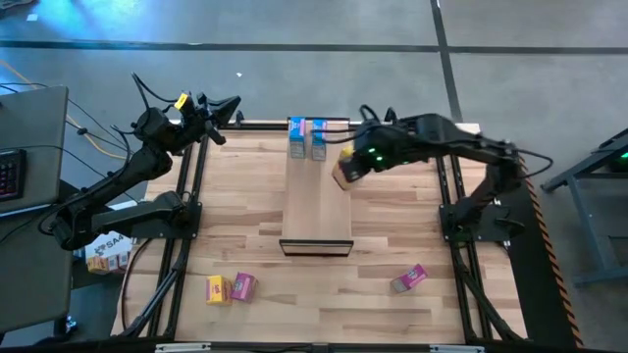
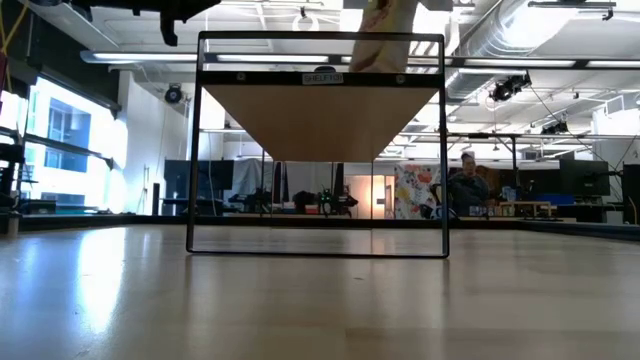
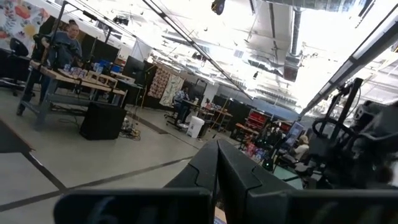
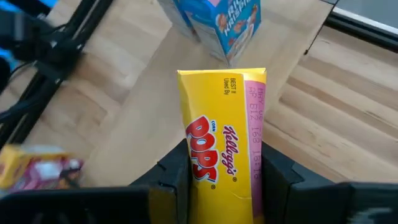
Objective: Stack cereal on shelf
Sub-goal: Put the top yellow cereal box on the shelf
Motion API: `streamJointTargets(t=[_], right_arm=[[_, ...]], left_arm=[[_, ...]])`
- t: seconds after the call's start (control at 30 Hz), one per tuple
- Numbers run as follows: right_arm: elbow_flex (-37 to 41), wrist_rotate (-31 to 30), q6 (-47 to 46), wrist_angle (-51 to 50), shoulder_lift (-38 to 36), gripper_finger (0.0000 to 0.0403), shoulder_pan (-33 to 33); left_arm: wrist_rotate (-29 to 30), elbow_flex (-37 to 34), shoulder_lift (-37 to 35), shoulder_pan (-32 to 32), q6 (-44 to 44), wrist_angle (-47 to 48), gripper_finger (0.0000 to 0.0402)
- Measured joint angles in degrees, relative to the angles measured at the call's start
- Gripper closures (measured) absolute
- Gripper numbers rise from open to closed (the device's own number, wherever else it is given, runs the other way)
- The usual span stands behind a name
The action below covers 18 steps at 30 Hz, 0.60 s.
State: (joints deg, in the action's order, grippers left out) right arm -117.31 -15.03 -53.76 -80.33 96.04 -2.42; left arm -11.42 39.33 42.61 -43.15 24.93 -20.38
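Observation:
My right gripper [image 1: 351, 165] is shut on a yellow cereal box [image 4: 225, 134] at the right edge of the pale-wood shelf [image 1: 316, 201], just to the right of two blue boxes [image 1: 307, 138] that stand upright on the shelf's far end. A yellow box [image 1: 215, 288] and a pink box [image 1: 242, 285] lie on the table at near left. Another pink box [image 1: 409, 278] lies at near right. My left gripper [image 1: 224, 106] is raised at the far left corner, shut and empty. My right gripper pinches the yellow box between its two fingers [image 4: 176, 180], one on each long side [image 4: 188, 155], at the box's near end. The fingers lie along the box, whose printed face is up and whose free end points at the blue boxes. The low view shows it [image 2: 385, 35] above the shelf.
The shelf plank rests on a black wire frame [image 2: 195, 150] well above the tabletop. Black rails [image 1: 191, 196] run along the table's left and right sides. A person sits at a desk [image 2: 465, 185] in the room beyond. Bare plank lies nearer than the blue boxes.

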Motion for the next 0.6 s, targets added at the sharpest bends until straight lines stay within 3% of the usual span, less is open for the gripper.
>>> streamJointTargets(t=[0.3,0.6], right_arm=[[-4.5,-3.2,-6.5,-4.1,9.7,0.0293,1.0],[-4.6,-8.9,-11.2,-3.8,11.6,0.0293,1.0]], left_arm=[[0.0,0.0,0.0,0.0,0.3,0.0,0.0401],[0.0,0.0,0.0,0.0,0.4,0.0,0.0401]])
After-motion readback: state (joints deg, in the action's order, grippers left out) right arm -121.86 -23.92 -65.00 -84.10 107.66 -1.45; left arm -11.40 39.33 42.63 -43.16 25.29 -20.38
